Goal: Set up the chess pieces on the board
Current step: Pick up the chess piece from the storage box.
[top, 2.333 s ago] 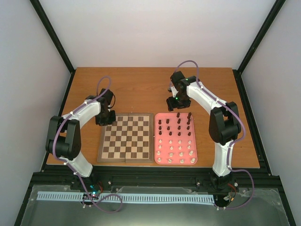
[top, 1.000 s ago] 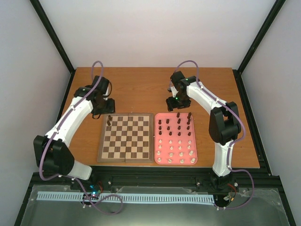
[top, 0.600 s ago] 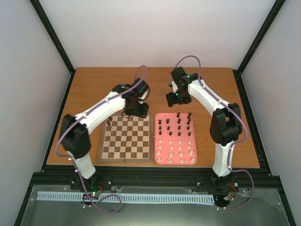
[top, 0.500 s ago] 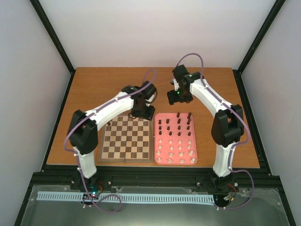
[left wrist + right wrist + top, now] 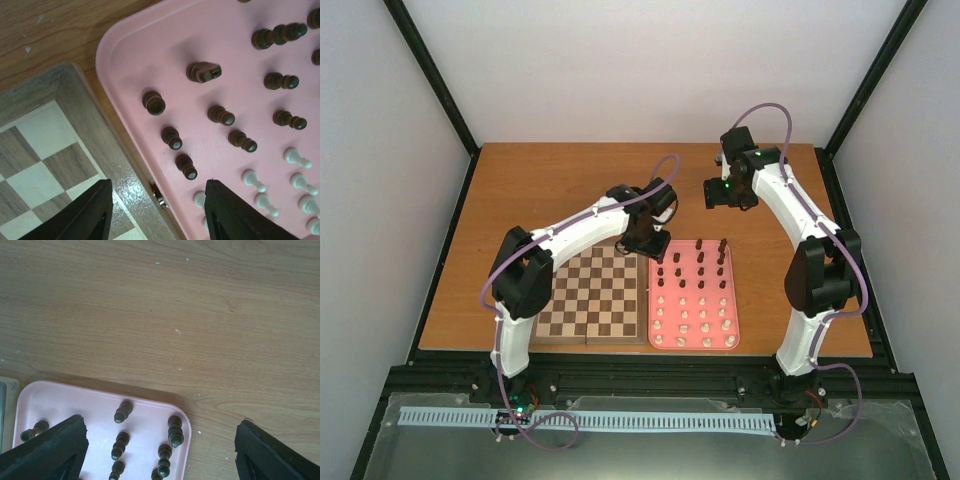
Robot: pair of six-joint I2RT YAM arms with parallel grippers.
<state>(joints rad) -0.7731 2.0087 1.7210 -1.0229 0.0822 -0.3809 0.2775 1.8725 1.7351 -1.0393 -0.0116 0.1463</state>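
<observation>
Swinging away from the far-left corner of the board [image 5: 588, 300], the left gripper [image 5: 647, 243] has crossed to the far-left corner of the pink tray [image 5: 695, 347]. The right gripper [image 5: 718, 193] has drawn back from the tray toward the far right of the table [image 5: 550, 180]. From overhead, the dark pieces [image 5: 700, 262] stand in the tray's far rows and the cream pieces [image 5: 695, 318] in its near rows. The left arm hides the board's far-left corner, so I can't say what stands there.

On the left wrist camera, that gripper's jaws are about half open with nothing between them. They hang over the line where the board's border meets the tray's rim, and a short column of dark pieces stands just right of it.

On the right wrist camera, the jaws are wide apart and likewise empty, over bare wood, with the tray's far-right corner showing between the fingers.

These pieces look light, hard and top-heavy, and they stand close together. I'd pinch one by its head from straight above; a sideways approach would likely topple a neighbour.
</observation>
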